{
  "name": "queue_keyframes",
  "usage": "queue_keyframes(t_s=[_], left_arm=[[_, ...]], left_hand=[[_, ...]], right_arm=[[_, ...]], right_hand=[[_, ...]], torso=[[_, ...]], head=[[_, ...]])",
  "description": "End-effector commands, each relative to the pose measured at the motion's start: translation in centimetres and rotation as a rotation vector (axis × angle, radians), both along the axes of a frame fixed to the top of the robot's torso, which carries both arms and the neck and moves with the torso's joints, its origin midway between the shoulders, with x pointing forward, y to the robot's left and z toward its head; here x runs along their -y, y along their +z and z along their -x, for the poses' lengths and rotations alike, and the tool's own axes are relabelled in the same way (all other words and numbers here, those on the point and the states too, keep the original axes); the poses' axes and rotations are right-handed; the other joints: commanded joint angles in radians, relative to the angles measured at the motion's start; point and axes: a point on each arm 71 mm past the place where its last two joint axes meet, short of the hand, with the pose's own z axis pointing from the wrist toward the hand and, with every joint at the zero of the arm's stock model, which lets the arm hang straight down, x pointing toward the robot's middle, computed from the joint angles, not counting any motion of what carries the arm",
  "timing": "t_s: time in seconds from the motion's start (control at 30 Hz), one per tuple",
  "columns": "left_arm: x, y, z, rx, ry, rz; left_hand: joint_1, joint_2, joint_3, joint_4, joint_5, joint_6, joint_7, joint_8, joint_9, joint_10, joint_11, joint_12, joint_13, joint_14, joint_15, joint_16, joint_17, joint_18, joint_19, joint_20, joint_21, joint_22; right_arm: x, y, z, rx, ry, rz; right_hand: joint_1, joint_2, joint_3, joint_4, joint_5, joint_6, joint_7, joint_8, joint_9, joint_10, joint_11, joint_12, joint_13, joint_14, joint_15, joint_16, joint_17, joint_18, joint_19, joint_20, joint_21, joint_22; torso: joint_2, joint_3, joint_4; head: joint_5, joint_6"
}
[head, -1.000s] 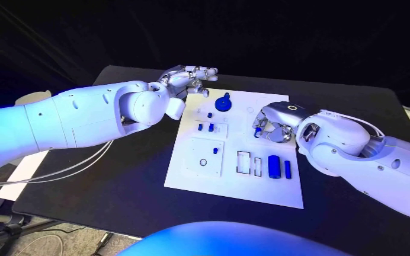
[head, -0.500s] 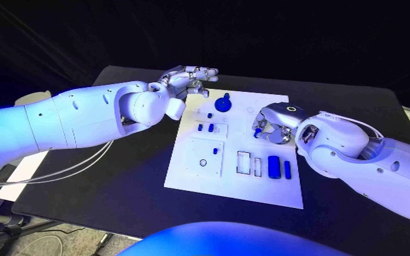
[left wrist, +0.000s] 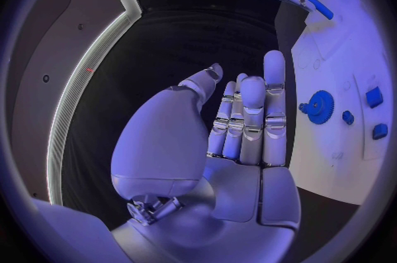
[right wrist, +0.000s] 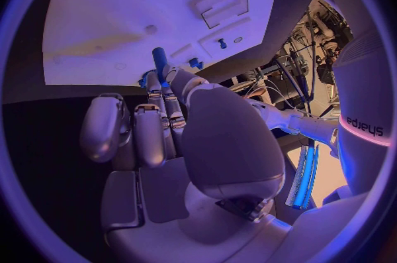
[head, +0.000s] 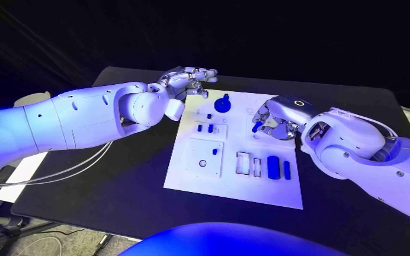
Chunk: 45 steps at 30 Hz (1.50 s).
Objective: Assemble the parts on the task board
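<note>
The right robot hand point(head: 275, 121) hangs over the far right part of the board point(head: 192, 176), thumb and a finger pinched on a small blue peg point(head: 257, 127), with the other fingers curled in beside it. The right wrist view shows the peg point(right wrist: 159, 59) poking out past the fingertips and pointing toward the white plate, so it looks lifted clear and carried by one end, probably to leave the other end free to go into a hole. Just ahead of those fingertips lies the blue gear point(head: 223, 103); nearer the robot than the hand sit two upright blue bars point(head: 278, 167), next to a pair of empty rectangular slots point(head: 249, 163). Further out from the hand, toward the board's middle, a few short blue pins point(head: 206, 128) stand in their seats, which suggests the peg belongs among openings of that kind. The left robot hand point(head: 189, 80) is off the board's far corner over the bench point(head: 128, 191), fingers straight and loosely apart, grasping nothing; it seems parked there to stay out of the way.
</note>
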Motion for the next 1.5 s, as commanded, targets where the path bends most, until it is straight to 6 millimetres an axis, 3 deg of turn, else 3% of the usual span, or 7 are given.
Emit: queue_keyframes(t_s=[0.03, 0.37, 0.67, 0.8, 0.93, 1.5], left_arm=[[0.2, 0.1, 0.0, 0.008, -0.017, 0.01], [0.4, 0.1, 0.0, 0.013, -0.016, 0.012], [0.7, 0.2, 0.0, 0.015, -0.021, 0.015], [0.7, 0.2, 0.0, 0.015, -0.021, 0.015], [0.7, 0.2, 0.0, 0.015, -0.022, 0.015], [1.0, 0.1, -0.1, 0.015, -0.026, 0.017]], left_hand=[[0.0, 0.013, -0.007, 0.001, -0.002, -0.007, -0.003, 0.006, 0.001, -0.008, 0.002, 0.007, 0.001, -0.001, 0.008, 0.004, -0.001, 0.019, 0.005, 0.0, -0.005, -0.001], [0.002, 0.015, -0.007, 0.0, -0.002, -0.007, -0.003, 0.007, 0.001, -0.009, 0.002, 0.008, 0.001, 0.0, 0.008, 0.006, 0.001, 0.019, 0.005, 0.0, -0.005, -0.001], [0.002, 0.015, -0.007, 0.0, -0.002, -0.007, -0.003, 0.007, 0.001, -0.009, 0.002, 0.008, 0.001, 0.0, 0.008, 0.006, 0.001, 0.019, 0.005, 0.0, -0.005, -0.001], [0.002, 0.015, -0.007, 0.0, -0.002, -0.007, -0.003, 0.007, 0.001, -0.009, 0.002, 0.008, 0.001, 0.0, 0.008, 0.006, 0.001, 0.019, 0.005, 0.0, -0.005, -0.001], [0.002, 0.015, -0.007, 0.0, -0.002, -0.007, -0.003, 0.007, 0.001, -0.009, 0.002, 0.008, 0.001, 0.0, 0.008, 0.006, 0.001, 0.019, 0.005, 0.0, -0.005, -0.001], [0.004, 0.016, -0.008, 0.0, -0.002, -0.007, -0.003, 0.008, 0.001, -0.01, 0.001, 0.01, 0.001, 0.0, 0.008, 0.007, 0.001, 0.019, 0.006, 0.0, -0.006, -0.002]], right_arm=[[-0.9, 0.6, 0.7, 0.014, 0.041, -0.038], [-5.4, 1.1, 3.7, -0.002, 0.191, -0.117], [-8.9, -0.9, 5.6, -0.071, 0.286, -0.13], [-9.5, -1.7, 5.6, -0.089, 0.297, -0.125], [-9.9, -2.3, 5.5, -0.102, 0.301, -0.114], [-10.8, -4.3, 5.4, -0.153, 0.307, -0.053]], right_hand=[[0.009, -0.004, 0.002, -0.003, 0.004, 0.007, 0.002, 0.002, 0.001, 0.036, -0.027, -0.005, -0.001, 0.052, -0.007, 0.007, 0.001, -0.005, 0.002, -0.008, 0.005, 0.001], [0.005, -0.006, 0.005, -0.005, 0.004, 0.004, 0.004, -0.002, 0.0, 0.035, -0.025, -0.011, -0.002, 0.052, -0.006, 0.008, 0.002, -0.005, 0.002, -0.009, 0.005, 0.002], [0.004, -0.005, 0.009, -0.007, 0.005, 0.002, 0.005, -0.004, 0.0, 0.033, -0.024, -0.015, -0.002, 0.052, -0.005, 0.007, 0.0, -0.005, 0.001, -0.009, 0.004, -0.001], [0.004, -0.005, 0.011, -0.008, 0.006, 0.001, 0.006, -0.005, -0.001, 0.033, -0.024, -0.016, -0.002, 0.051, -0.005, 0.007, 0.0, -0.005, 0.001, -0.009, 0.003, -0.002], [0.003, -0.004, 0.012, -0.009, 0.006, 0.001, 0.006, -0.006, -0.001, 0.032, -0.023, -0.017, -0.002, 0.051, -0.005, 0.007, -0.001, -0.005, 0.001, -0.009, 0.003, -0.002], [-0.003, -0.006, 0.013, -0.009, 0.006, -0.001, 0.008, -0.008, -0.001, 0.031, -0.021, -0.022, -0.003, 0.051, -0.003, 0.006, -0.002, -0.004, -0.001, -0.008, 0.001, -0.005]], torso=[[0.001, 0.0005, -0.0006], [0.001, -0.0004, -0.0002], [0.002, -0.0002, 0.0009], [0.003, 0.0011, 0.0017], [0.001, -0.0004, 0.0001], [0.002, 0.0006, -0.0009]], head=[[0.003, 0.001], [0.002, 0.004], [0.005, 0.005], [0.007, 0.003], [0.01, 0.001], [0.017, -0.008]])
